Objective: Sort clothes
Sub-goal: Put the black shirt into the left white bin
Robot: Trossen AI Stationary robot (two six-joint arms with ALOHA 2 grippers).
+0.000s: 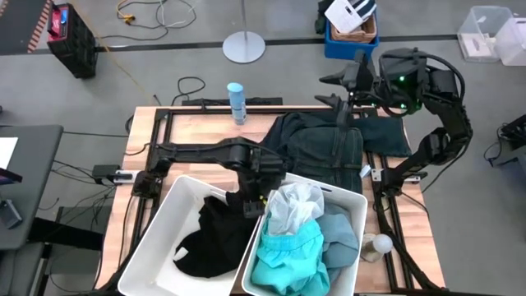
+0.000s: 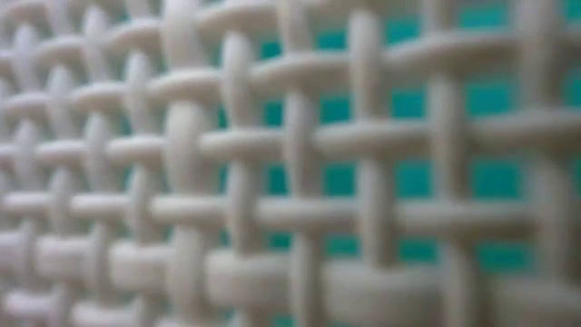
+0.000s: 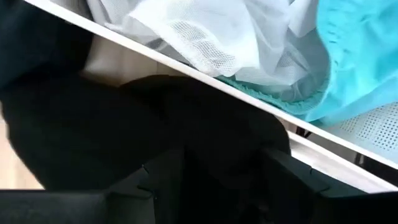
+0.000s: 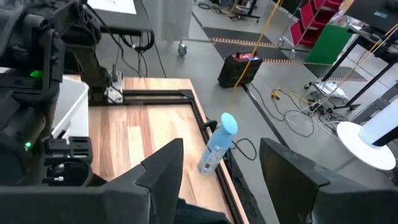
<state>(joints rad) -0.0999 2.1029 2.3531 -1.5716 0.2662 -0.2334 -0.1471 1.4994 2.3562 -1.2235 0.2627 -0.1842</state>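
Observation:
My left gripper (image 1: 251,204) is open over the far right corner of the left white bin (image 1: 156,247), just above a black garment (image 1: 209,238) that lies in it. In the left wrist view the black cloth (image 3: 124,124) fills the space between my fingers (image 3: 217,186). The right white bin (image 1: 362,205) holds a white mesh garment (image 1: 292,205), a turquoise one (image 1: 288,259) and a pale grey-blue one (image 1: 339,234). A dark green garment (image 1: 329,144) lies spread on the table at the far right. My right gripper (image 1: 343,92) is open and empty, raised above its far edge. My left gripper points down into the left bin with the black garment (image 3: 211,143) between and under its open fingers. I cannot tell whether the fingers touch the cloth.
A slim blue bottle (image 1: 237,103) stands at the table's far edge, also in the right wrist view (image 4: 217,146). A small white round thing (image 1: 378,244) lies right of the right bin. The bin's woven wall (image 2: 272,182) fills the low view. Bare wood shows at the far left (image 1: 197,131).

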